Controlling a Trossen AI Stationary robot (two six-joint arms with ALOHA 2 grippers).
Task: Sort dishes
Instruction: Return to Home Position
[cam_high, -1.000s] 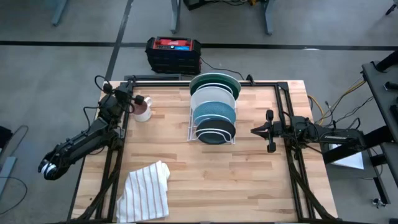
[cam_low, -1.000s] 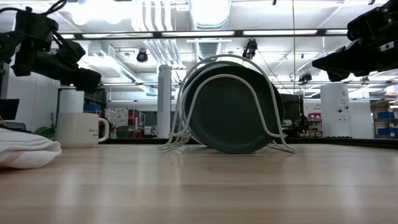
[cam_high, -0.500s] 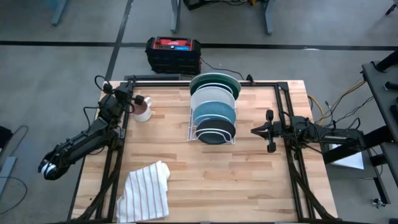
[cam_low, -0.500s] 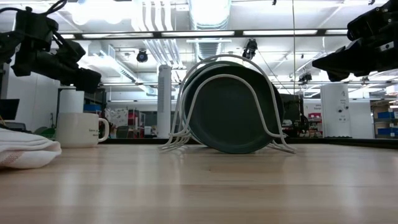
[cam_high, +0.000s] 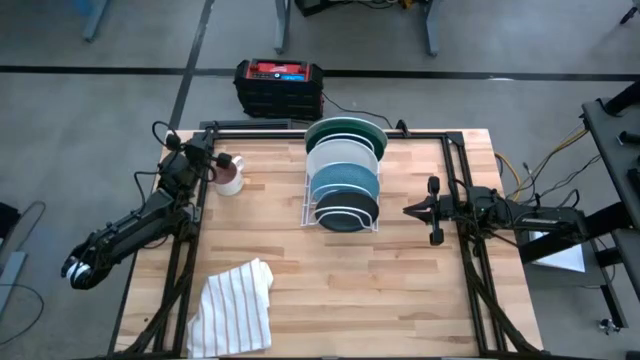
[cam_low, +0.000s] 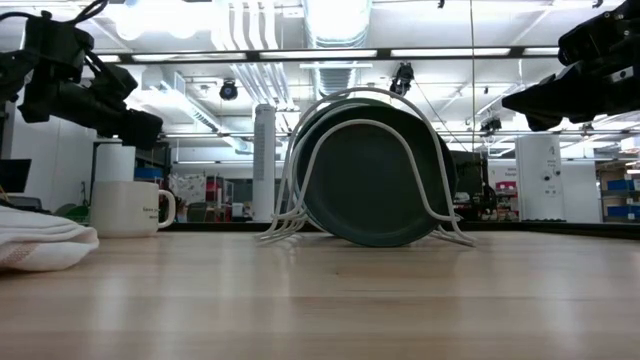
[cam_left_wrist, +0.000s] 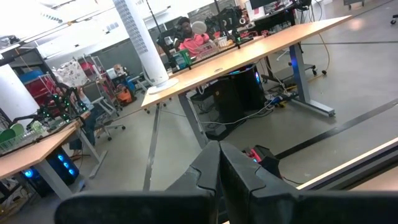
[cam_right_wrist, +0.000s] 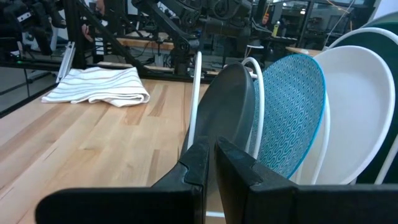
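Four plates stand on edge in a white wire rack (cam_high: 341, 222) at the table's middle: dark green (cam_high: 346, 130) farthest back, then pale blue (cam_high: 341, 155), teal (cam_high: 343, 179) and blackish nearest. In the right wrist view they show as black (cam_right_wrist: 227, 112), teal (cam_right_wrist: 291, 115) and pale (cam_right_wrist: 356, 118). My left gripper (cam_high: 211, 157) hovers shut over the table's far left corner, beside a white mug. My right gripper (cam_high: 408, 211) hovers shut to the right of the rack, pointing at it, apart from the plates.
A white mug (cam_high: 230, 176) stands near the far left corner. A white striped cloth (cam_high: 235, 307) lies crumpled at the near left. A black and red box (cam_high: 279, 86) sits on the floor beyond the far edge. Bare wood lies near and right of the rack.
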